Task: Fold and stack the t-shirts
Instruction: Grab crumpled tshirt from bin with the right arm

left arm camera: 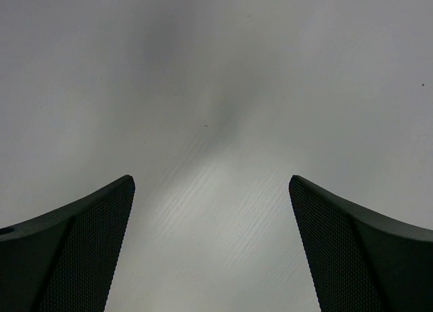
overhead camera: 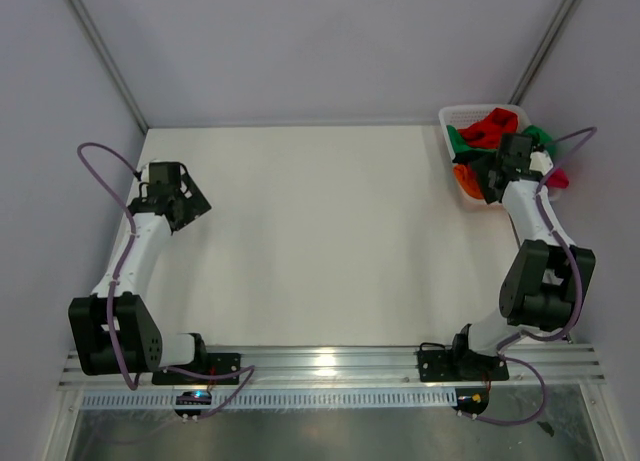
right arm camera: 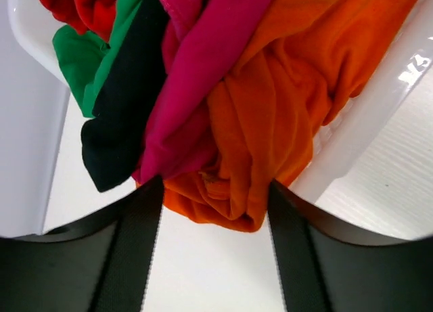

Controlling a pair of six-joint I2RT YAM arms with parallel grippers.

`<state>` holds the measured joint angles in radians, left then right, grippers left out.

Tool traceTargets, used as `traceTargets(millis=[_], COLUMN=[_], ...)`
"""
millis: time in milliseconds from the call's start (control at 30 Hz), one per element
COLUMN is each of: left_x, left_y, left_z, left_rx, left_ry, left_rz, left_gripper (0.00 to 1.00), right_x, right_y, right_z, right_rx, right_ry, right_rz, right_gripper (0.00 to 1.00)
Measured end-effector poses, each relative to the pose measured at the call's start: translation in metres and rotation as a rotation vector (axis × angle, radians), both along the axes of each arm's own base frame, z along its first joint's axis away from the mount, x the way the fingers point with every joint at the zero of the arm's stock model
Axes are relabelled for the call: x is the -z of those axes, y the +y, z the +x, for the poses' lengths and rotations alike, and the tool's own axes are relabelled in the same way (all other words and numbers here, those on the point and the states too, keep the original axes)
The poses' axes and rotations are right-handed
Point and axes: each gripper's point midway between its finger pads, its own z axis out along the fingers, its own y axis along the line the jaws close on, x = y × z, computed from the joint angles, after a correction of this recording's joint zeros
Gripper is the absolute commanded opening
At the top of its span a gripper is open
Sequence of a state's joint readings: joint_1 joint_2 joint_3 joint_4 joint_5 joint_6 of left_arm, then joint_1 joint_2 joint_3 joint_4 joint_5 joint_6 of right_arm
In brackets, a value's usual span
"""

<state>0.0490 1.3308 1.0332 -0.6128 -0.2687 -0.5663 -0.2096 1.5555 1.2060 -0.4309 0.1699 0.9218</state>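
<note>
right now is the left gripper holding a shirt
No, the left gripper is open over the table with nothing between its fingers.

Each arm, left (overhead camera: 135, 249) and right (overhead camera: 525, 209), is made of white tubular links between bulky black joint housings, trailed by a lilac cable (overhead camera: 100, 145), bolted on a black base plate (overhead camera: 205, 368), ending in black fingers (left arm camera: 81, 251) with mesh-textured pads.

Crumpled orange cloth t-shirt (right arm camera: 270, 109), magenta-pink t-shirt (right arm camera: 203, 61), green t-shirt (right arm camera: 76, 55) and red t-shirt (right arm camera: 88, 4) lie bunched together, unfolded, in the white plastic basket (right arm camera: 369, 119).
</note>
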Motion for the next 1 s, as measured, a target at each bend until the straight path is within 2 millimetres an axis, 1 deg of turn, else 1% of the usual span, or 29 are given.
traceTargets(millis=[33, 67, 100, 133, 167, 267, 300, 333, 367, 500, 567, 633, 733, 767, 800, 900, 1000], left_x=[0.0, 0.0, 0.0, 0.0, 0.0, 0.0, 0.0, 0.0, 0.0, 0.006, 0.01, 0.013, 0.016, 0.018, 0.019, 0.022, 0.024], left_y=[0.0, 0.0, 0.001, 0.002, 0.002, 0.004, 0.004, 0.005, 0.005, 0.004, 0.004, 0.003, 0.0, -0.001, -0.002, -0.005, -0.006], left_z=[0.0, 0.0, 0.0, 0.0, -0.001, -0.001, -0.001, -0.001, -0.001, -0.001, 0.0, 0.0, 0.001, 0.001, 0.001, 0.003, 0.004], left_rx=[0.001, 0.001, 0.002, 0.002, 0.002, 0.007, 0.008, 0.008, 0.009, 0.011, 0.013, 0.018, 0.028, 0.031, 0.034, 0.042, 0.048], left_ry=[0.001, 0.001, 0.001, 0.003, 0.004, 0.009, 0.009, 0.01, 0.012, 0.03, 0.041, 0.05, 0.058, 0.061, 0.064, 0.069, 0.072], left_rz=[0.002, 0.003, 0.007, 0.011, 0.016, 0.03, 0.031, 0.033, 0.033, 0.031, 0.028, 0.021, 0.007, 0.002, -0.003, -0.014, -0.023], left_gripper=[0.99, 0.99, 0.99, 0.99, 0.99, 0.99, 0.99, 0.99, 0.99, 0.99, 0.99, 0.99, 0.99, 0.99, 0.99, 0.99, 0.99], right_x=[0.0, 0.003, 0.006, 0.009, 0.011, 0.013, 0.012, 0.012, 0.012, 0.014, 0.012, 0.006, -0.02, -0.037, -0.049, -0.103, -0.163], right_y=[0.001, 0.002, 0.002, 0.003, 0.003, 0.002, 0.002, 0.001, 0.0, -0.001, -0.002, -0.003, -0.005, -0.006, -0.006, -0.006, 0.0], right_z=[0.003, 0.004, 0.004, 0.004, 0.004, 0.002, 0.001, 0.0, -0.002, -0.008, -0.009, -0.008, 0.001, 0.007, 0.012, 0.026, 0.038], right_rx=[-0.005, -0.01, -0.016, -0.013, -0.011, -0.005, -0.003, -0.005, -0.004, 0.001, -0.012, -0.035, -0.083, -0.106, -0.121, -0.182, -0.238], right_ry=[-0.006, -0.004, 0.004, 0.011, 0.015, 0.028, 0.034, 0.039, 0.047, 0.071, 0.076, 0.076, 0.046, 0.017, -0.006, -0.109, -0.238], right_rz=[0.004, 0.009, 0.009, 0.018, 0.023, 0.026, 0.024, 0.02, 0.015, 0.002, -0.012, -0.032, -0.076, -0.102, -0.119, -0.183, -0.227], right_gripper=[0.52, 0.31, 0.25, 0.22, 0.2, 0.2, 0.14, 0.06, 0.03, 0.03, 0.03, 0.03, 0.03, 0.03, 0.03, 0.03, 0.03])
